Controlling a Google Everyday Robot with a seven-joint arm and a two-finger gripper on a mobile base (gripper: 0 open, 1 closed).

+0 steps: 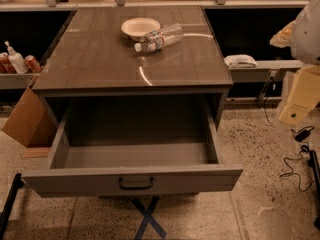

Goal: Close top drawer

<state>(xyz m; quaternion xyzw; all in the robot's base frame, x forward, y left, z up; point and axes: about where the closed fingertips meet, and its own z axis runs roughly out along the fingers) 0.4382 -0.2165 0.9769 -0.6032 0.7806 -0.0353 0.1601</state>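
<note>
The top drawer [132, 180] of the grey-brown cabinet is pulled far out toward me. Its deep box is empty. Its flat front panel carries a small black bar handle [136, 184] at the centre. My gripper [299, 101] shows at the right edge as a cream-coloured part under the white arm [310, 29]. It is well to the right of the drawer, apart from it, and holds nothing that I can see.
A white bowl [140, 28] and a lying plastic bottle [159, 38] rest on the cabinet top [100, 64]. A cardboard box [27, 119] leans at the left. Cables [299, 156] lie on the floor at the right. A blue tape cross [148, 219] marks the floor under the drawer.
</note>
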